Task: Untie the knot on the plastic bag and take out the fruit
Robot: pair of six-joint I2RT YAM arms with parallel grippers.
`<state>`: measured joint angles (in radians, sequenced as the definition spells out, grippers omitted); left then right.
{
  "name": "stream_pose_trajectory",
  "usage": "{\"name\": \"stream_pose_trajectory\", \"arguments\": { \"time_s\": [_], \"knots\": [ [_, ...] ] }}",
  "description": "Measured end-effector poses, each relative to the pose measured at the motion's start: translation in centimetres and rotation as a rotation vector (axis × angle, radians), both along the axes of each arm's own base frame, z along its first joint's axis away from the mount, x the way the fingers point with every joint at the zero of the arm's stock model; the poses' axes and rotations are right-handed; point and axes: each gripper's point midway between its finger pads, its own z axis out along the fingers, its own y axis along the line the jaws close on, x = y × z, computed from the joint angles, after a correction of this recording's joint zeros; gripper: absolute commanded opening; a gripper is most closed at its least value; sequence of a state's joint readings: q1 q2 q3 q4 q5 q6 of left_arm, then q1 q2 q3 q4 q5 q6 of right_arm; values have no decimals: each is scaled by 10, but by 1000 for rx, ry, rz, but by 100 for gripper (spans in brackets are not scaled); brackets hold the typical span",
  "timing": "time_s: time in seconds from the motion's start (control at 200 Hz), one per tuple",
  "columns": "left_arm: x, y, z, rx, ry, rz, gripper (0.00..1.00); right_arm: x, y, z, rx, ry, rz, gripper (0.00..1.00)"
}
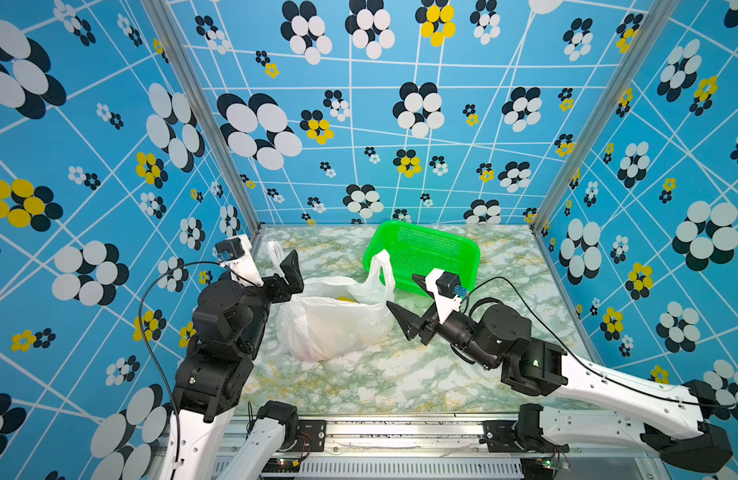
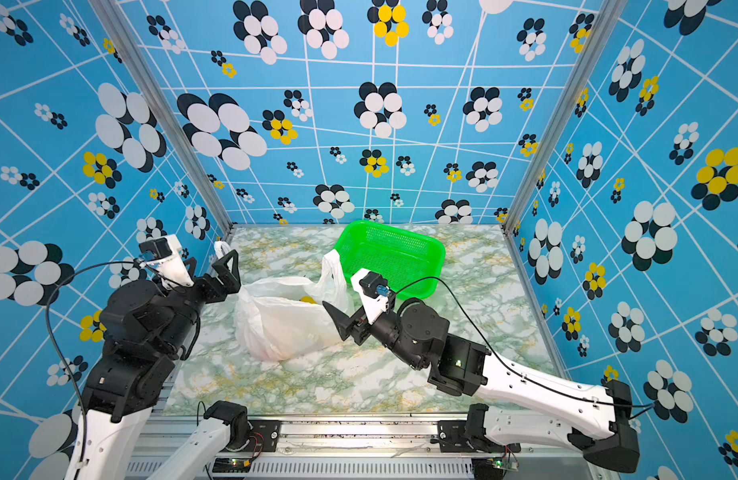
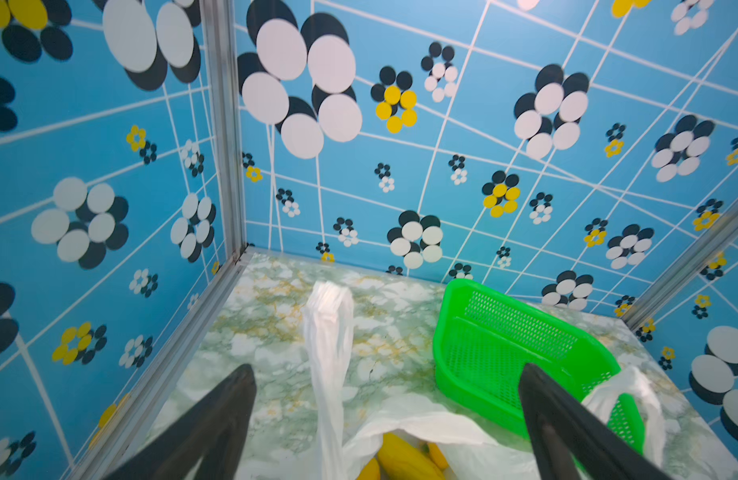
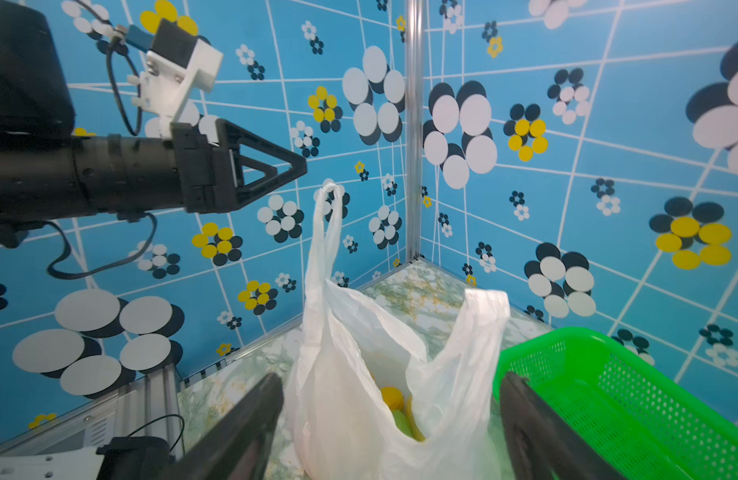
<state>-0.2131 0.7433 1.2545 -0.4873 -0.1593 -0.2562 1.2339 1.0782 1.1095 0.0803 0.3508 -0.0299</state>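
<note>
The white plastic bag [image 1: 338, 328] sits mid-table with its mouth gaping. No knot shows: one loop handle [image 4: 328, 232] stands upright on the left, and the other handle [image 1: 382, 270] leans against the basket. Yellow fruit [image 3: 404, 457] and a green fruit [image 4: 402, 419] lie inside the bag. My left gripper [image 3: 384, 370] is open at the bag's left, with the upright handle loose between its fingers. On the bag's right side my right gripper [image 4: 391, 376] is also open. Its fingers point at the bag's edge without pinching it.
A green mesh basket [image 1: 429, 243] stands empty behind and to the right of the bag, close to my right gripper. Patterned walls close in the table [image 1: 380, 382] on the left, back and right. Bare marbled table lies in front of the bag.
</note>
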Motion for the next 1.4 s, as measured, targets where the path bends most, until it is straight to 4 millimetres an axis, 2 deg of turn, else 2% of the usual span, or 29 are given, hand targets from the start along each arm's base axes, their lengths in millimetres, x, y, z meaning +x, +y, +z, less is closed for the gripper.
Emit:
{"name": "stream_pose_trajectory", "arguments": {
  "time_s": [0.06, 0.115, 0.18, 0.225, 0.315, 0.385, 0.485, 0.565, 0.635, 0.775, 0.835, 0.87, 0.94, 1.085, 1.165, 1.259, 1.339, 1.399],
  "knots": [
    [7, -5, 24, -4, -43, -19, 99, -3, 19, 15, -49, -24, 37, 93],
    [18, -10, 38, -10, -50, -31, 99, -5, 39, 25, -108, -57, 78, 97],
    [36, -18, 50, -27, -43, -58, 99, -5, 62, 35, -200, -93, 120, 88],
    [48, -24, 57, -43, -33, -80, 99, -2, 75, 45, -260, -121, 130, 89],
    [72, -27, 62, -65, 13, -91, 99, 2, 84, 66, -337, -159, 133, 93],
    [86, -21, 64, -67, 39, -77, 100, -2, 77, 65, -387, -165, 155, 97],
    [92, -11, 55, -43, 78, -50, 99, -10, 65, 37, -471, -137, 195, 96],
    [89, -8, 40, 1, 103, -28, 99, -5, 67, -4, -584, -90, 186, 96],
    [82, -14, 19, 54, 122, -44, 99, 8, 83, -48, -698, -31, 161, 99],
    [64, -35, -25, 200, 123, -128, 99, 31, 114, -137, -898, 96, 138, 99],
    [62, -33, -45, 230, 146, -130, 100, 37, 119, -167, -969, 142, 133, 99],
    [64, -27, -55, 232, 170, -120, 100, 40, 121, -178, -992, 163, 129, 99],
    [74, -12, -63, 227, 202, -91, 100, 49, 124, -187, -1010, 193, 115, 98],
    [93, -10, -84, 243, 253, -112, 100, 82, 128, -175, -952, 233, 63, 92],
    [102, -3, -92, 243, 273, -103, 99, 91, 126, -175, -948, 253, 56, 87],
    [104, 4, -98, 226, 286, -102, 100, 89, 125, -178, -948, 278, 77, 68],
    [104, 6, -95, 214, 275, -106, 100, 82, 129, -181, -951, 283, 125, 40],
    [104, 4, -94, 211, 268, -119, 99, 75, 131, -188, -950, 301, 159, 24]
  ]
}}
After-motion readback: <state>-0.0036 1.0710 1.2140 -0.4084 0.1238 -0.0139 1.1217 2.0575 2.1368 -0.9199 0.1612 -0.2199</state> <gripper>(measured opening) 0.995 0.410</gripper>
